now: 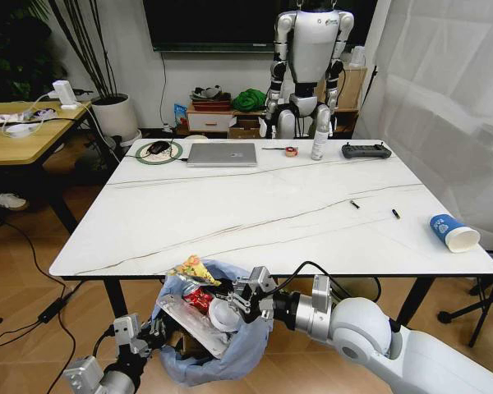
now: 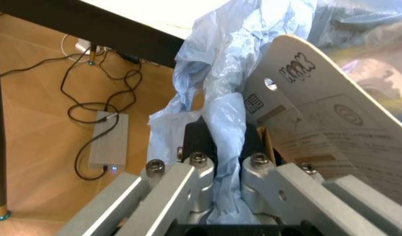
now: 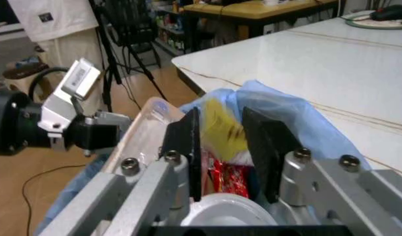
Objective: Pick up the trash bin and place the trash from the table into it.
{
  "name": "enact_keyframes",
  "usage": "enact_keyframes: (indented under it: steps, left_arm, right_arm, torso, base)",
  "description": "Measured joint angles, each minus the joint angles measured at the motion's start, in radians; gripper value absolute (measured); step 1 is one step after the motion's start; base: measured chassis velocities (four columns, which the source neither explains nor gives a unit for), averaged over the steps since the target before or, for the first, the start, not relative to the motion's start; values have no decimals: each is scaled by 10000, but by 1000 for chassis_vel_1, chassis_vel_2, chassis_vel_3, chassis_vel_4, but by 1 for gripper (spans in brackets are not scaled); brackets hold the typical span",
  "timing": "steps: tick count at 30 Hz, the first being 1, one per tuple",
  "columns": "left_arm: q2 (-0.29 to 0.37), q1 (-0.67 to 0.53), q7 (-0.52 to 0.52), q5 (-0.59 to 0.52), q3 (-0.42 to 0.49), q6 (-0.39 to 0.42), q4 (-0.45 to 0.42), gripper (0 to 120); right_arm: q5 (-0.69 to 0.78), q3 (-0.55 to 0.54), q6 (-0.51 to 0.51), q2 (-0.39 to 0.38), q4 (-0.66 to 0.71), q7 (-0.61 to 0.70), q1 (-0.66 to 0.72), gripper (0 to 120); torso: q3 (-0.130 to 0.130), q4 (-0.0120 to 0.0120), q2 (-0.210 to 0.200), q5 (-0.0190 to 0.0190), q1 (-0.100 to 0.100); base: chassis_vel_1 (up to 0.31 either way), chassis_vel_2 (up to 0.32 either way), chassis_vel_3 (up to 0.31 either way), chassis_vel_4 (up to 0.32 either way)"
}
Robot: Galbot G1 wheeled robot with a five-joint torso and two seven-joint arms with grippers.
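Little can be read. On the pale cardboard sheet point(image 2: 325, 123) standing in the trash bin point(image 2: 220, 93), the left wrist view shows printing — a bold dark logo of rounded letters near its curved top edge, perhaps four characters, though I cannot make them out; below it a small square block like a code or stamp, a circular emblem further along, and lines of fine print too small to read. In the right wrist view a white tag point(image 3: 81, 78) on the left gripper point(image 3: 102, 135) carries faint marks, unreadable. The red wrapper point(image 3: 228, 178) and yellow wrapper point(image 3: 222, 129) in the bin show print — none legible.
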Motion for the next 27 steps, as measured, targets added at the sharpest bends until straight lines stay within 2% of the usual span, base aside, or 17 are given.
enact_keyframes:
  steps: [2,4,6,9,10,12,13,14,16,18,19,21,25,26,27]
  left_arm:
    - [0,-21,-1,0,10,2,24,0]
    - [0,-24,-2,1,11,2,28,0]
    - [-11,-38,-6,5,21,6,37,0]
    - [-29,-9,-9,8,32,7,38,0]
    - [-29,-9,-9,8,32,7,38,0]
    - [-11,9,-9,8,82,7,52,0]
    - [5,3,-7,7,115,6,89,0]
    - [19,-20,-6,23,153,5,131,0]
    - [25,-67,17,85,176,-16,169,0]
    - [105,-132,44,90,177,-43,209,0]
    - [105,-132,44,90,177,-43,209,0]
    - [299,-225,86,111,185,-83,296,0]
    - [460,-404,141,147,301,-125,433,0]
    - [477,-477,192,240,371,-175,538,0]
    - [477,-477,192,240,371,-175,538,0]
  right_arm:
    - [-53,101,32,-33,-3,14,-96,34]
    - [-58,116,37,-33,-4,19,-107,34]
    - [-148,309,132,-5,50,238,-195,48]
    - [-168,806,305,42,323,1069,-366,62]
    - [-168,806,305,42,323,1069,-366,62]
    - [-72,1186,917,29,285,1743,-507,68]
    - [-57,1457,1541,17,145,2062,-653,73]
    - [-88,1946,2330,22,-103,2242,-908,78]
    - [-175,2832,2787,64,-392,2361,-1421,85]
    - [-221,3664,2853,102,-589,2515,-2023,93]
    - [-221,3664,2853,102,-589,2515,-2023,93]
    - [-433,4942,2767,286,-834,2710,-3069,99]
    - [-724,6840,2705,849,-1135,2791,-4627,100]
    - [-879,7593,2789,1268,-1173,2548,-5318,100]
    - [-879,7593,2789,1268,-1173,2548,-5318,100]
  torso:
    - [0,-1,0,-1,0]
    - [0,-1,0,-1,0]
    - [0,1,0,0,0]
    - [0,3,0,0,0]
    - [0,3,0,0,0]
    - [0,3,-1,-1,0]
    - [0,3,-2,0,0]
    - [0,3,-2,1,0]
    - [0,3,-2,0,0]
    - [0,3,-3,2,0]
    - [0,3,-3,2,0]
    - [0,0,-2,2,0]
    - [0,1,-2,-2,0]
    - [0,-1,-2,1,0]
    - [0,-1,-2,1,0]
  base:
    - [0,0,0,0]
    - [0,0,0,0]
    - [0,0,0,0]
    - [0,0,0,0]
    - [0,0,0,0]
    - [0,0,0,0]
    - [0,0,0,0]
    - [0,0,0,0]
    - [0,0,0,0]
    - [0,0,0,0]
    - [0,0,0,0]
    - [0,0,0,0]
    - [0,0,0,0]
    - [0,0,0,0]
    - [0,0,0,0]
